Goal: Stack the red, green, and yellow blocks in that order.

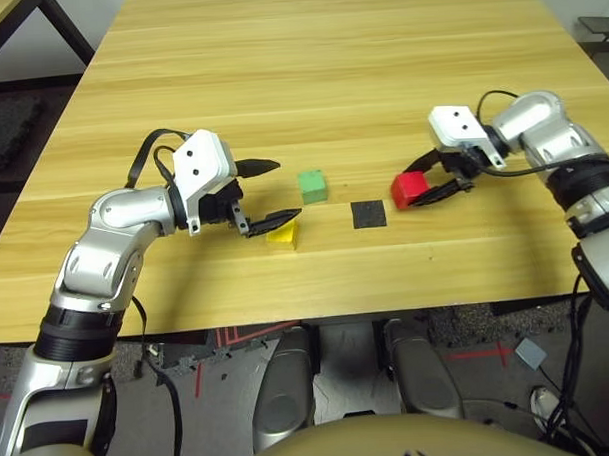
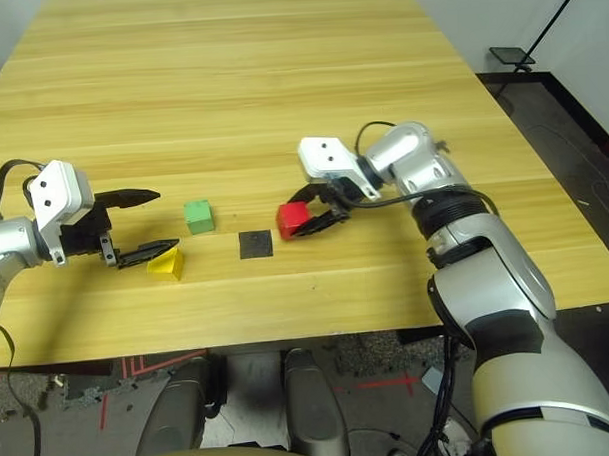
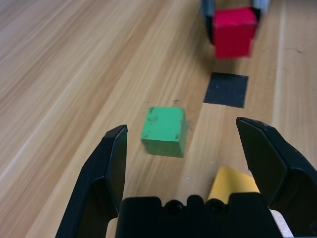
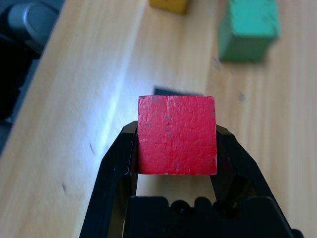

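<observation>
right claw (image 2: 302,213) is closed on the red block (image 4: 177,135), held above the wooden table (image 1: 331,117); left claw (image 3: 181,158) is spread wide. beside that left claw are seen the black patch (image 1: 368,214), green block (image 1: 312,187) and yellow block (image 1: 283,236). no lettering is legible.

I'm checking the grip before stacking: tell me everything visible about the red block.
The red block is a plain matte cube with small scuffs and chipped edges. The right gripper's two fingers clamp it on opposite sides, and it looks held level just above the table, right of the black square patch.
</observation>
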Robot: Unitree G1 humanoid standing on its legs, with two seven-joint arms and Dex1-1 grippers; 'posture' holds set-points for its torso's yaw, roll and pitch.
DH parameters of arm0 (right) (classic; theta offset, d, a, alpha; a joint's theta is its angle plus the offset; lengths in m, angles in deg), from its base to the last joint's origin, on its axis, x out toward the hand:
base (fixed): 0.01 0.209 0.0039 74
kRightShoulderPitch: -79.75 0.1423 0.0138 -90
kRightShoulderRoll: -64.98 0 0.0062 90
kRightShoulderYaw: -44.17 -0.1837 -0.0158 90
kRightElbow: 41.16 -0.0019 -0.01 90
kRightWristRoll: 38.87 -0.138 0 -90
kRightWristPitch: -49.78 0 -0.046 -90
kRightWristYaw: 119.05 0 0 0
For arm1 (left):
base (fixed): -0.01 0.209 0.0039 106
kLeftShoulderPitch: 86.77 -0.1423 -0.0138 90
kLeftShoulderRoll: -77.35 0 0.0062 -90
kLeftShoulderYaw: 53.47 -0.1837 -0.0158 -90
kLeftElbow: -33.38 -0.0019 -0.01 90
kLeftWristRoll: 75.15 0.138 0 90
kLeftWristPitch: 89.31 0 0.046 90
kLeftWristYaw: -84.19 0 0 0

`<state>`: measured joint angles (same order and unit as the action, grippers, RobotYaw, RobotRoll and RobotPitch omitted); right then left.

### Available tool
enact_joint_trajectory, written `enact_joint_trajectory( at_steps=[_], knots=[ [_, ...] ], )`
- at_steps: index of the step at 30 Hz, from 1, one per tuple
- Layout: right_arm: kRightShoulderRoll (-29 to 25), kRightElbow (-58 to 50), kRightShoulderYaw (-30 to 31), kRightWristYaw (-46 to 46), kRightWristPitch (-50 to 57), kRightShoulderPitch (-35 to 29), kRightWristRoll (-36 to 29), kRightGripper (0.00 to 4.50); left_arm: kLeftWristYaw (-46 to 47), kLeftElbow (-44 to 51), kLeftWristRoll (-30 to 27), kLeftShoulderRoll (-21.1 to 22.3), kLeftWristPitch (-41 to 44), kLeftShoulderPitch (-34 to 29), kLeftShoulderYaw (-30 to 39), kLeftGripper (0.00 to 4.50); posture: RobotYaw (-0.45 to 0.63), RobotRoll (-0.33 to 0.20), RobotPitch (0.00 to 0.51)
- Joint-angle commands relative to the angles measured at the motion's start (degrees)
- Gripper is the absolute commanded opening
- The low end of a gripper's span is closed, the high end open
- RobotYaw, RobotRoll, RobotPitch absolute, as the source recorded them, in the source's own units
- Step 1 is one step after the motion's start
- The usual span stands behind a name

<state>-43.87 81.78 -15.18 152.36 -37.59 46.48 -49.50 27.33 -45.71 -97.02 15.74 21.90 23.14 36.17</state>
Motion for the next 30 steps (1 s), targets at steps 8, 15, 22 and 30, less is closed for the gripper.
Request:
enact_joint_trajectory(
  at_steps=[8,15,22,30],
  knots=[
    [2.4,-7.2,-1.0,-4.8,6.3,-2.9,7.6,2.07,1.4,1.5,1.0,-0.9,1.6,0.2,-0.3,4.5,0.41,-0.156,0.187],
    [4.3,-5.7,-1.4,-7.0,6.1,-3.2,10.4,2.07,2.6,2.7,0.9,-1.4,2.5,-0.1,-0.2,4.5,0.42,-0.156,0.196],
    [4.7,-5.4,-1.0,-7.1,5.5,-4.1,12.1,2.42,3.5,3.2,1.4,-2.0,3.5,1.6,-1.2,4.5,0.43,-0.15,0.202],
    [4.6,-3.9,-6.1,-4.3,5.8,-2.6,8.4,4.49,1.0,-0.2,4.3,-2.2,4.9,8.8,-7.0,4.5,0.39,-0.126,0.183]
  ],
)
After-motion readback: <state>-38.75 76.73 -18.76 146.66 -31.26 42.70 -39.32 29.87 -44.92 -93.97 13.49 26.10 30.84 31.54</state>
